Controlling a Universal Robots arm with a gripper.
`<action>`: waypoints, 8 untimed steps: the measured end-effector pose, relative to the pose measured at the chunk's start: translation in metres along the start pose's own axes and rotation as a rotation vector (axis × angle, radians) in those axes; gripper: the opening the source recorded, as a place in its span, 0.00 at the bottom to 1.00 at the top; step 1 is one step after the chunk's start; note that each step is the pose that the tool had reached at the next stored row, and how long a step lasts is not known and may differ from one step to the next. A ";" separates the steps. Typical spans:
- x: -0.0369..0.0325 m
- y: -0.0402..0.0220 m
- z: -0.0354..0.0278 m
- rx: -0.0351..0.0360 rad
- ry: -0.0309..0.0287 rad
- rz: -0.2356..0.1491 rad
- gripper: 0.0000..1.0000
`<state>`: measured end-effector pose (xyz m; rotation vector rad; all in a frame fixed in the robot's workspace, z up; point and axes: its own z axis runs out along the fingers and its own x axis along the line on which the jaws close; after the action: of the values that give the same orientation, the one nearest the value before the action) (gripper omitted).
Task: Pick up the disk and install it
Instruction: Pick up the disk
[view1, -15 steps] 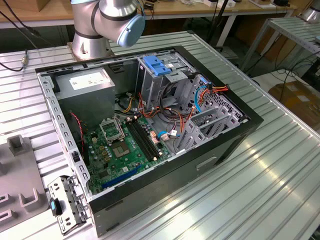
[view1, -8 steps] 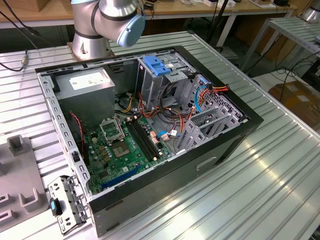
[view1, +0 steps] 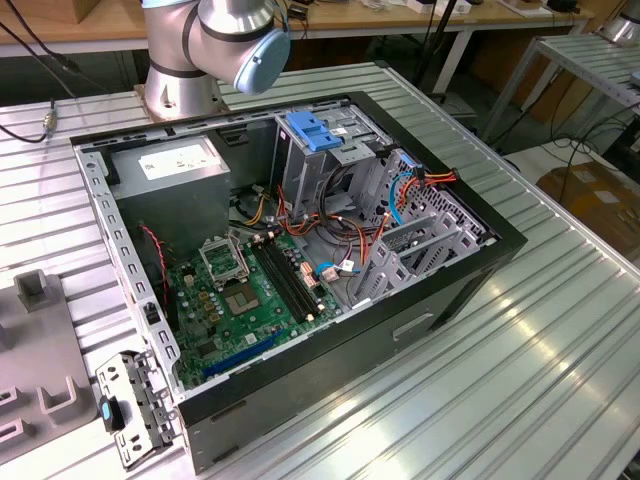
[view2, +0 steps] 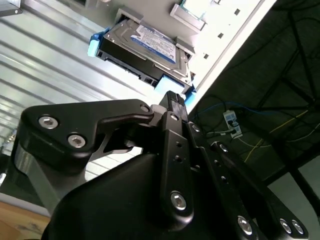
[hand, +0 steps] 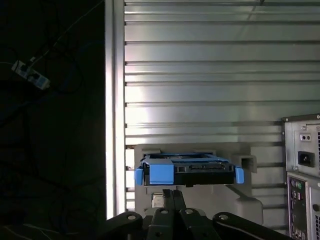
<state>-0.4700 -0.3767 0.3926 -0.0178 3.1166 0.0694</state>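
1. Pointing the black two-finger claw (hand: 172, 193) at the flat silver-metal disk (hand: 187, 172) with blue plastic side rails, in the first wrist view.
2. Pinching the fingertips together, gripping nothing.
3. Standing on edge in a pale grey moulded holder (hand: 250, 205), white-and-blue label (view2: 155, 40) facing sideways, just beyond the fingertips; touching them or not, cannot tell.
4. Sitting on the ribbed aluminium table (hand: 215, 65), near the black computer tower (hand: 302, 170), outside it.
5. Lying open in the exterior view, exposing a green circuit board (view1: 235, 300).

disk (view2: 145, 50): silver, wht/blu label, blu rails | hand (view2: 172, 100): blk | table (view1: 560, 330): ribbed silver
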 end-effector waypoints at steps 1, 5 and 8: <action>0.0000 0.0000 0.0000 -0.0004 0.0008 -0.018 0.11; -0.0002 0.0000 0.0001 -0.0022 0.0041 -0.093 0.11; -0.0003 0.0000 0.0002 -0.0038 0.0070 -0.156 0.11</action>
<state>-0.4697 -0.3767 0.3924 -0.2613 3.1092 0.0722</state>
